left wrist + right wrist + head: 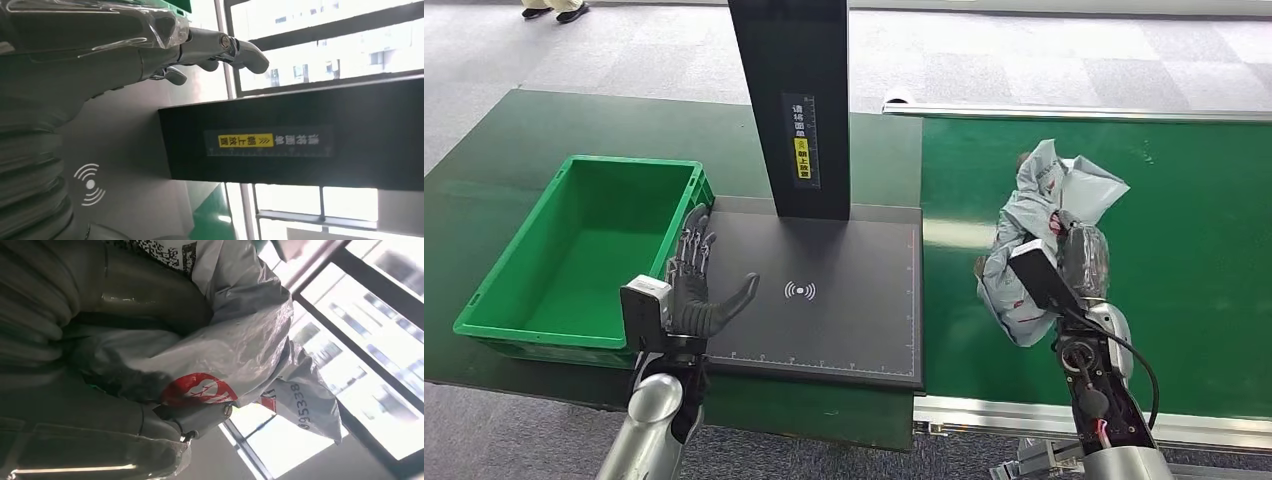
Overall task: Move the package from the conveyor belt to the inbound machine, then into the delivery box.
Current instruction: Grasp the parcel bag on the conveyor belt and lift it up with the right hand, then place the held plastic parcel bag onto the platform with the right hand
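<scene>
The package (1036, 235), a crumpled grey plastic mailer with red print, sits in the right robot hand (1079, 255) above the green conveyor belt (1194, 270), just right of the inbound machine's black platform (844, 310). In the head view the bag bulges around the hand on its left and upper sides, with a loose white flap sticking up toward the far side of the belt. Whether the bag's lowest fold touches the belt cannot be told. In the right wrist view the right robot hand (150, 365) is wrapped into the mailer (250, 340), its thick grey thumb pressed into the plastic and a darker finger (192, 415) hooked under the red logo, so the hand is grasping the package.

The left robot hand (696, 285) hovers at the left edge of the black platform, beside the green delivery box (484, 300), well apart from the package. Its fingers are stretched out and spread, thumb (739, 295) angled toward the machine's wireless symbol (800, 291), holding nothing. The machine's black upright column (792, 100) rises from the far side of the platform.
</scene>
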